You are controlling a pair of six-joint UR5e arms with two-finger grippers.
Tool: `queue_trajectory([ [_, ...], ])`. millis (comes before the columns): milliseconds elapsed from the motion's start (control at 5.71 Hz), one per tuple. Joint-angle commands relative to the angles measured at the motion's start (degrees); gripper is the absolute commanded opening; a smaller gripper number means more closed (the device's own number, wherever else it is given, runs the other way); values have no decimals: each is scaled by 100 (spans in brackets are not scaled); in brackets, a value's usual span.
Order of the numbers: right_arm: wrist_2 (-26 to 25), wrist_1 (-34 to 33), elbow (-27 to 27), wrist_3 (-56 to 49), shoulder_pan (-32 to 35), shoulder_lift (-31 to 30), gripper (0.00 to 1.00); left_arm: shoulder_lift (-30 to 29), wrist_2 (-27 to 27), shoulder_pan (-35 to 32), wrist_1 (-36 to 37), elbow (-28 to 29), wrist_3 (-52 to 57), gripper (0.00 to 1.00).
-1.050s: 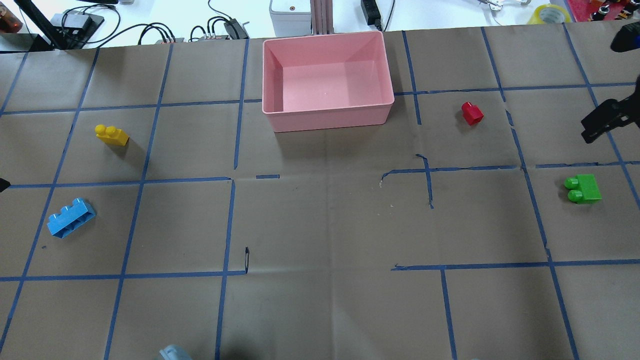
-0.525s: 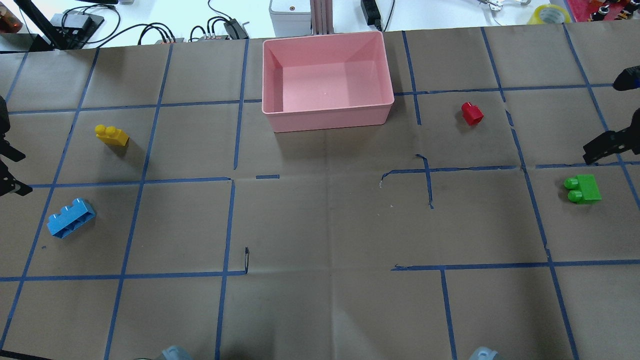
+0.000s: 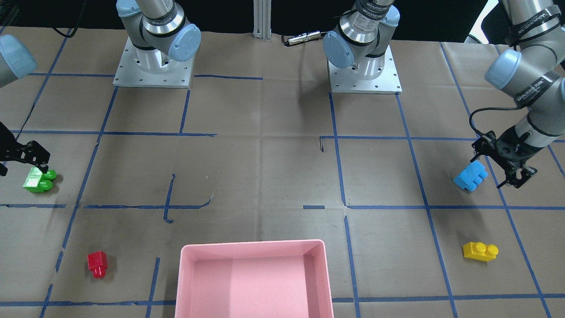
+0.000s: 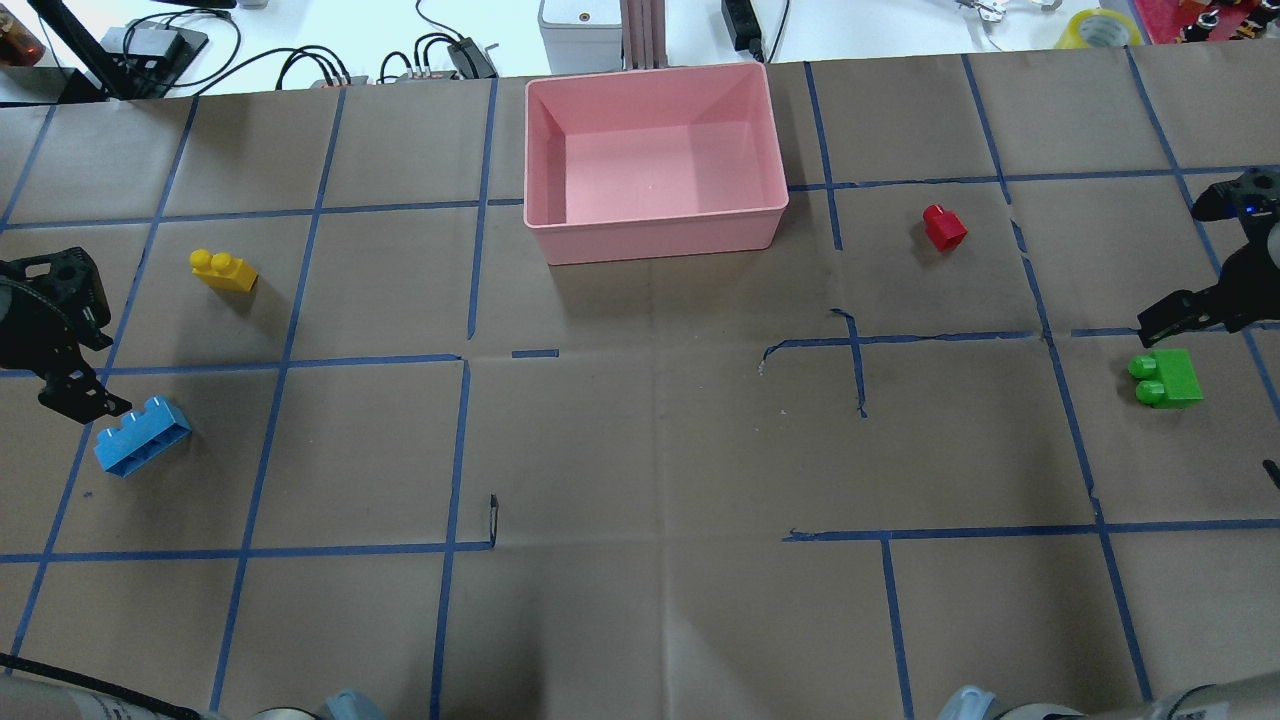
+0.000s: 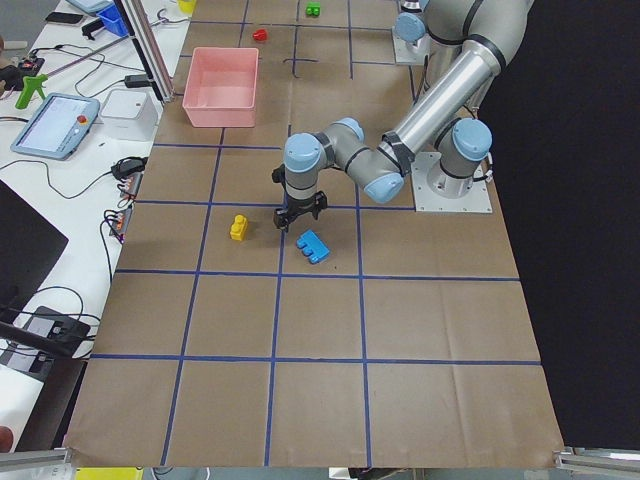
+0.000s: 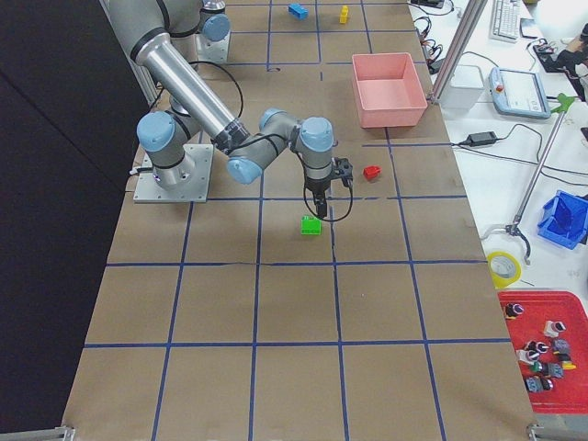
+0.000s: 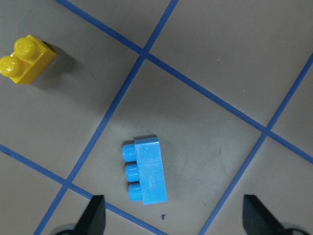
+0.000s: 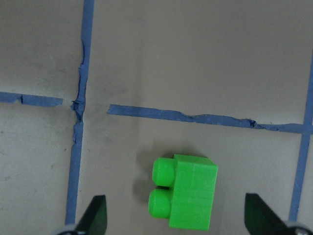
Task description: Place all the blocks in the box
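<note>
Approaching: left pincer spread above blue block, right pincer spread above green block (box holds none yet); next, probably descend and pinch.

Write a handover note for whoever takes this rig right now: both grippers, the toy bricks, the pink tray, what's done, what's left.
Left gripper: open, empty, above the long light blue plastic brick.
Right gripper: open, empty, above the bright green plastic brick.
The small red brick and the yellow brick lie on the table, with no gripper near them.
The shallow pink plastic tray is empty.
Done: nothing is boxed. Left: all four bricks.
</note>
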Motion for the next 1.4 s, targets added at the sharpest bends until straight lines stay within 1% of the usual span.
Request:
queue_trajectory([
  [0,23,-397,145,278,-106,253,99,-255,-54,245,475,-338,-52,98],
  [175,31,-494,137,270,-193,429,99,-317,-72,404,475,-452,-35,98],
  [350,14,-652,154,210,-194,570,99,-300,-89,423,475,-540,-43,98],
  [525,14,-662,180,200,-211,675,99,-317,-115,414,475,-541,-35,98],
  [875,14,-680,242,183,-212,711,98,-361,-124,405,571,-541,1,98],
  [1050,5,-680,242,183,-212,738,96,-387,-116,405,572,-541,44,98],
  [1225,-4,-680,242,183,-212,764,88,-457,-116,405,624,-541,27,98],
])
